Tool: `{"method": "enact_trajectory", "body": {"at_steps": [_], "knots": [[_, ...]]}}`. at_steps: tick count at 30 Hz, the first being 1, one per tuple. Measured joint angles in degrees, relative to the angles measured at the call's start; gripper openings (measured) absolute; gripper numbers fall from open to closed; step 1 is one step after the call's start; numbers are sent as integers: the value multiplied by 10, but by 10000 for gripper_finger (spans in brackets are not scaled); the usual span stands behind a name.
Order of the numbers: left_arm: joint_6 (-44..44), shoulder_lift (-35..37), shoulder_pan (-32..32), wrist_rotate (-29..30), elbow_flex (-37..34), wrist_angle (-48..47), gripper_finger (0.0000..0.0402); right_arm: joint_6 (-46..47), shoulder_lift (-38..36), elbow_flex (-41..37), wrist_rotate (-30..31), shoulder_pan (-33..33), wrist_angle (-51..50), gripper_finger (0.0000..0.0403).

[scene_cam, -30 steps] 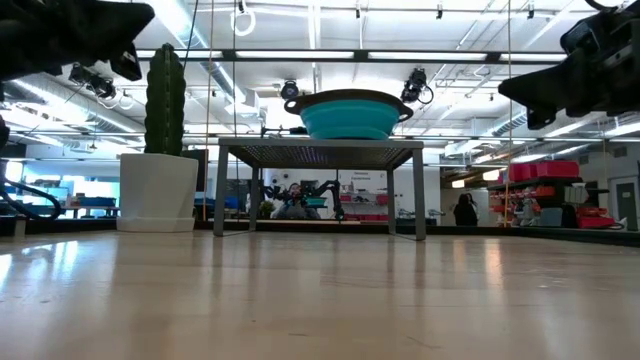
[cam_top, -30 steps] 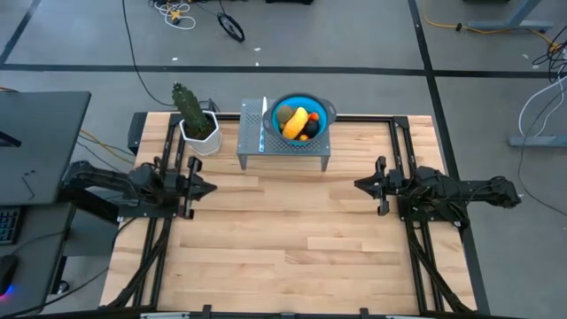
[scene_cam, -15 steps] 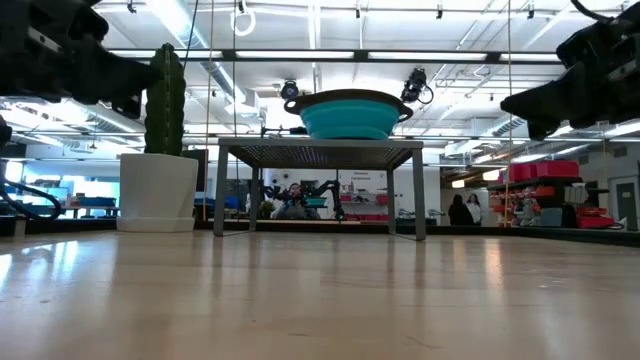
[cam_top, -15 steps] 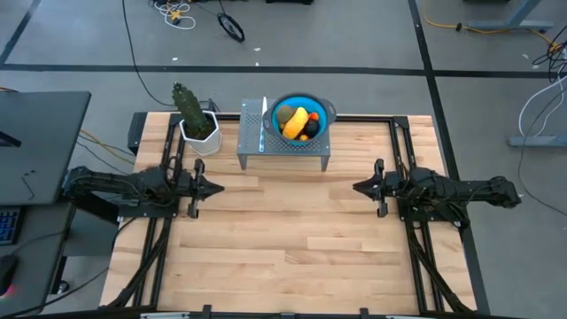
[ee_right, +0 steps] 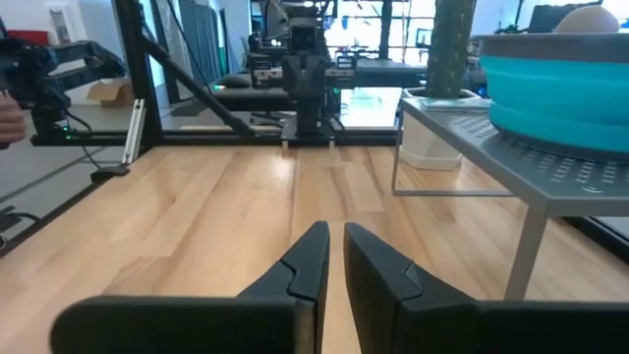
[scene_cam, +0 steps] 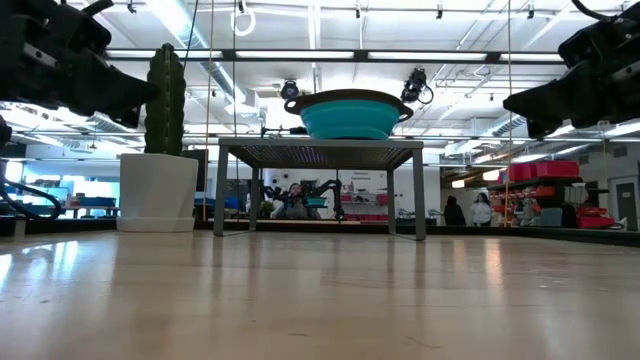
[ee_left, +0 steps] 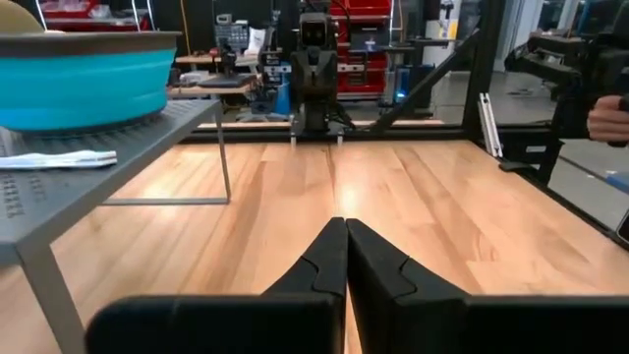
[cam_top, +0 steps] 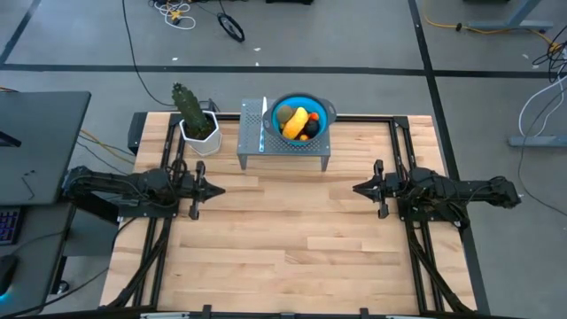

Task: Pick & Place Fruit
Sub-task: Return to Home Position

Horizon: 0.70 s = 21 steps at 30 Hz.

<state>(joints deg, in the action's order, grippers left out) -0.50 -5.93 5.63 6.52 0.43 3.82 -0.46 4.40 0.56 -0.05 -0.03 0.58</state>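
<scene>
— Is the fruit (cam_top: 299, 122) all put away?
— Looks so; a yellow-orange oblong and smaller dark pieces sit piled in the round blue plastic strainer bowl (cam_top: 329, 112) on the grey perforated metal shelf (cam_top: 252, 146) at the far side of the pale wooden tabletop (cam_top: 292, 230); a thin silver-and-blue knife (cam_top: 264, 117) lies just left of the bowl.
— And the arms?
— Left pincer (cam_top: 215, 189) clenched, empty, at the left; right pincer (cam_top: 357, 187) all but clenched, empty, at the right; nothing left to carry, I'd judge.
</scene>
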Motion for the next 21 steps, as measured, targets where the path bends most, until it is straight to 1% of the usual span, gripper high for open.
{"method": "enact_trajectory", "body": {"at_steps": [4,8,10,16,21], "knots": [[-1,0,0,-2,0,-9,4,0,0,0,2,0,0,43],[-14,0,0,-10,0,-12,12,0,0,0,4,0,0,43],[-8,0,0,-10,0,-13,14,0,0,0,4,0,0,43],[-17,0,0,-10,0,-12,11,0,0,0,4,0,0,43],[0,0,0,-7,0,15,10,-16,0,0,4,0,1,43]]}}
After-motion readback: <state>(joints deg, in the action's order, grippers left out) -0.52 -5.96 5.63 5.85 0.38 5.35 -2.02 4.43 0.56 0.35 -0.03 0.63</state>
